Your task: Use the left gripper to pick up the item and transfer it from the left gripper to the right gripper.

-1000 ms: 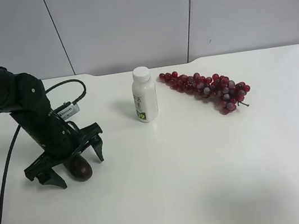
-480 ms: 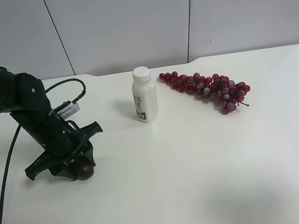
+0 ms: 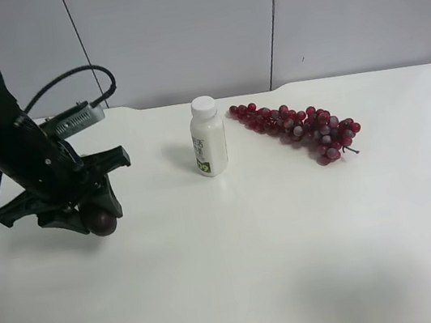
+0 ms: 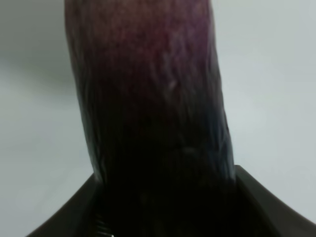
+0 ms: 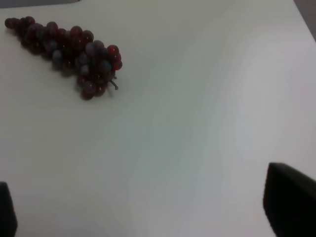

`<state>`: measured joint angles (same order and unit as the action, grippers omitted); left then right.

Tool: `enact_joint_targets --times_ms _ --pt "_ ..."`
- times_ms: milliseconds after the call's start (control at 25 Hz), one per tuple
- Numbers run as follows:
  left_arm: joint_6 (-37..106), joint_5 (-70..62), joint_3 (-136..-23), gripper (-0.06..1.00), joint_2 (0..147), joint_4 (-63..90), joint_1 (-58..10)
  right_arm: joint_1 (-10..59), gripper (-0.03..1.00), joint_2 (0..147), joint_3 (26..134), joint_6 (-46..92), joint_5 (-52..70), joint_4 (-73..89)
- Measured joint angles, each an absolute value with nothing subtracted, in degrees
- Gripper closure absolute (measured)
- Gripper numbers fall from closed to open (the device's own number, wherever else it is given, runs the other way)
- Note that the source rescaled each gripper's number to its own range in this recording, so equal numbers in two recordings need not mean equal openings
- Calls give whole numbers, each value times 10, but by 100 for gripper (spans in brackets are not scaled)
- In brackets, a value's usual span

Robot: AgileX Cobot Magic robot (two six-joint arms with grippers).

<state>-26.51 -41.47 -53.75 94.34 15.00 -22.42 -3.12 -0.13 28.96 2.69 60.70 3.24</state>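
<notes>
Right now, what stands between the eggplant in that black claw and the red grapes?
The white bottle, standing upright, is between the eggplant and the grapes. The exterior high view shows it; nothing else lies on that stretch.

Tight on the eggplant [image 4: 148, 98] here: it fills the middle of the picture, a long dark purple body, reddish and faintly mottled toward the far end, shading almost to black where the left gripper [image 4: 168, 212] has it. Black fingers [image 4: 269, 210] sit on either side of the eggplant, pressed right against its skin, clamped firm. Behind the eggplant lies the pale bench [image 4: 276, 74], soft and out of focus. The eggplant's far end runs out of the frame, tip unseen.
</notes>
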Motion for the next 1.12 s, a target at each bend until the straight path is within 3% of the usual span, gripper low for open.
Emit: enact_joint_targets --times_ms 480,800,1120 --pt "-7 -618 -537 94 778 198 -224 -31 -3 -1 290 27 607 32" --pt "192 -691 -537 94 779 322 -232 -31 -3 -1 290 27 607 32" --pt "289 -693 -537 94 835 355 -272 -31 -3 -1 290 27 607 32"
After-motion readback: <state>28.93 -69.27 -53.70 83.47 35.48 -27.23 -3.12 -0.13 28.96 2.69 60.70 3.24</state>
